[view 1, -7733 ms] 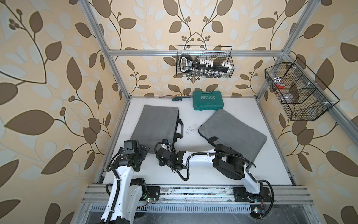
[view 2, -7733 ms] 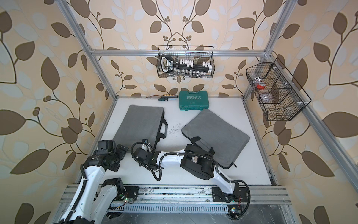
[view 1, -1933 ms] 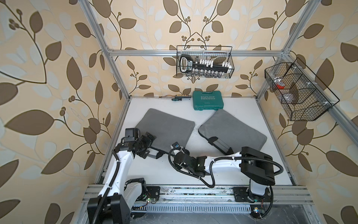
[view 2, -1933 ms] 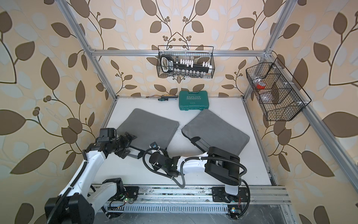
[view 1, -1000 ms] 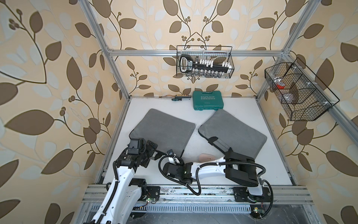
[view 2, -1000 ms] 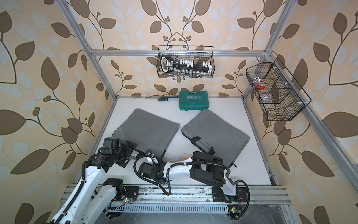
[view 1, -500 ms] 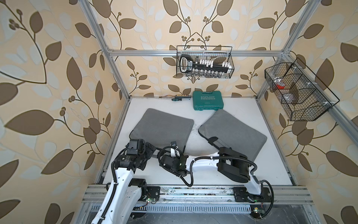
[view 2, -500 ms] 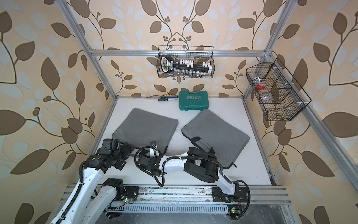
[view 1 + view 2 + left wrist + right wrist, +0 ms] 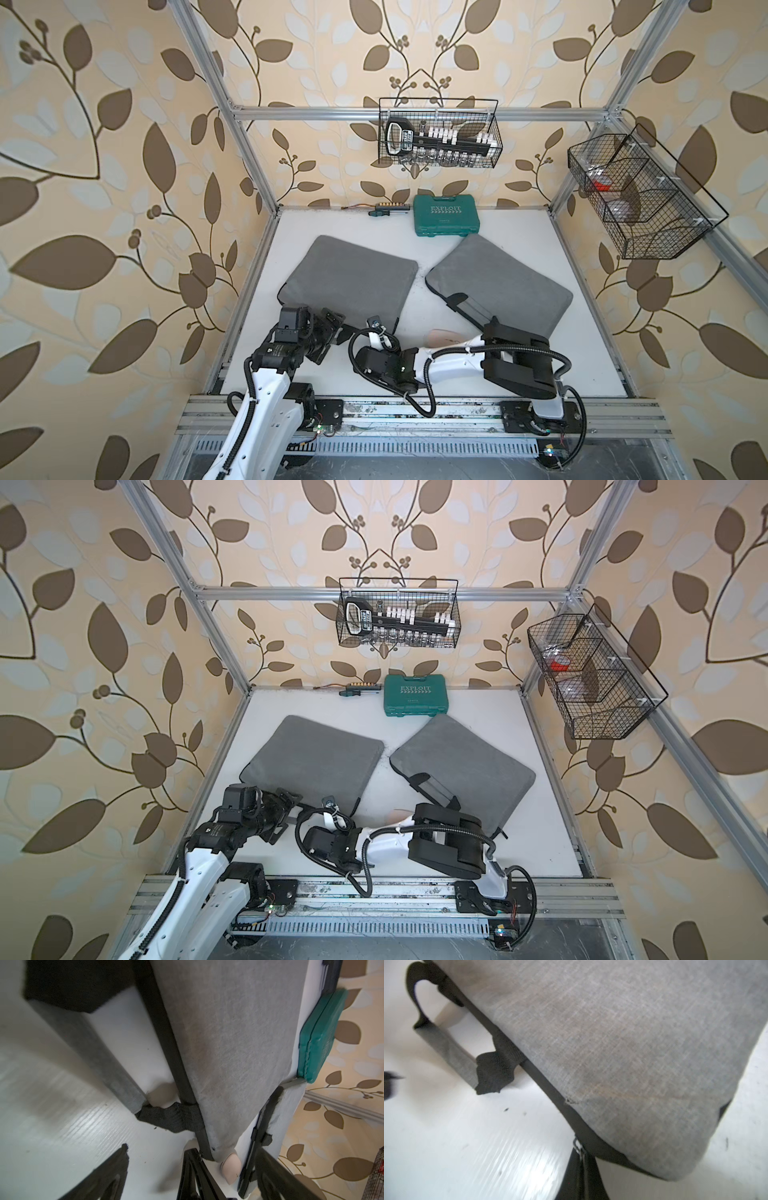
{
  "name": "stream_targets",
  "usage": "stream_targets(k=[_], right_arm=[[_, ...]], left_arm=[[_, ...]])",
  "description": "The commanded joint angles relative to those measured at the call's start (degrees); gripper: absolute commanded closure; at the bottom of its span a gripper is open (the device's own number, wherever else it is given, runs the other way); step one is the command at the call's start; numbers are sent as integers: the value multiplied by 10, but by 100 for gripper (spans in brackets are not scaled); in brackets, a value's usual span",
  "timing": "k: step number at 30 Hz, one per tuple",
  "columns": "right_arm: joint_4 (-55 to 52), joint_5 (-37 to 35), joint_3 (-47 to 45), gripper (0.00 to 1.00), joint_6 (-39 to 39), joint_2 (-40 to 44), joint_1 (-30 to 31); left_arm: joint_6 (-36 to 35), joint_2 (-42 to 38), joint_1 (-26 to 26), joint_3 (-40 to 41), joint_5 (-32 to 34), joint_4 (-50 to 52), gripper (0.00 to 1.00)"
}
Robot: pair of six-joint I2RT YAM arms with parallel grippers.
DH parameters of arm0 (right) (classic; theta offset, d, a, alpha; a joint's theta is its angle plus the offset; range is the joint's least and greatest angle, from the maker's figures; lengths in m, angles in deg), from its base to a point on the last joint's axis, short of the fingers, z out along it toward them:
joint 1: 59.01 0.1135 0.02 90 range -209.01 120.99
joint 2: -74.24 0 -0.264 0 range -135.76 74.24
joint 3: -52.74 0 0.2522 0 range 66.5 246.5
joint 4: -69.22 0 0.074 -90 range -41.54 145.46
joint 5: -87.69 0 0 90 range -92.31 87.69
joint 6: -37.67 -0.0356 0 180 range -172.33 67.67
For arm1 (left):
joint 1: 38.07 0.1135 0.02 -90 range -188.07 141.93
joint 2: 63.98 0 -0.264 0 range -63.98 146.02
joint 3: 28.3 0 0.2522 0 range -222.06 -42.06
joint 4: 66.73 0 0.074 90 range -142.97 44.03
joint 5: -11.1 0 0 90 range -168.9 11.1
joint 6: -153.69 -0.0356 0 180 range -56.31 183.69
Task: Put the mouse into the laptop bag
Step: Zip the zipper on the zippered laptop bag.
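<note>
Where the white desk (image 9: 519, 232) spreads out ahead of my hands, two grey bags lie flat on it. The laptop bag (image 9: 353, 278) lies straight ahead of both hands, with its handle and black zip edge turned toward them. The zip is closed along the stretch I can see. The second bag (image 9: 503, 282) lies off to the right of my right hand.

High beyond the bags, the back basket (image 9: 492, 158) holds a socket rack (image 9: 440, 141). The side basket (image 9: 648, 245), far right of my right hand, is split into compartments. Something red and clear sits in the farthest one and a clear item in the middle one. The green case (image 9: 446, 216), lid shut, touches the second bag's far corner.

The mouse (image 9: 435, 337) is out on the desk just right of my right hand, between the bags' near corners and partly hidden by my forearm.

My left hand (image 9: 340, 328) stands wide, holding nothing, at the laptop bag's near edge. My right hand (image 9: 579, 1155) is pinched shut on the metal zip pull (image 9: 577, 1145).
</note>
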Motion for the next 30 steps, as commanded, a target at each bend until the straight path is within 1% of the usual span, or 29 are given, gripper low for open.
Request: stream_targets(k=[1, 4, 8, 10, 11, 12, 13, 15, 16, 17, 19, 22, 25, 30], right_arm=[[83, 32, -28, 100, 75, 47, 23], [118, 58, -47, 100, 97, 62, 26], [148, 76, -53, 100, 125, 67, 35], [160, 83, -50, 100, 138, 64, 42], [166, 86, -48, 100, 144, 62, 47], [164, 78, -46, 100, 145, 60, 51], [158, 74, -44, 100, 145, 58, 52], [154, 75, -46, 100, 140, 57, 52], [151, 73, -50, 100, 133, 58, 52], [145, 67, -57, 100, 124, 60, 50], [130, 49, -78, 100, 104, 66, 45], [129, 29, -122, 100, 78, 81, 30], [146, 33, -166, 100, 67, 93, 11], [168, 37, -215, 100, 61, 108, -17]], left_arm=[[9, 33, -5, 20, -77, -105, 7], [27, 43, -11, 39, -91, -154, 8], [43, 56, -27, 57, -83, -190, 10], [52, 63, -39, 64, -76, -208, 13], [55, 67, -45, 66, -71, -215, 16], [54, 71, -49, 66, -68, -216, 22], [52, 74, -49, 63, -65, -212, 31], [40, 73, -49, 50, -47, -188, 59], [32, 72, -49, 41, -35, -167, 70], [24, 69, -49, 29, -21, -139, 83], [11, 62, -49, 4, 10, -84, 100], [3, 55, -49, -7, 25, -61, 100], [3, 61, -49, -7, 17, -72, 100], [-4, 91, -49, -17, 12, -77, 100]])
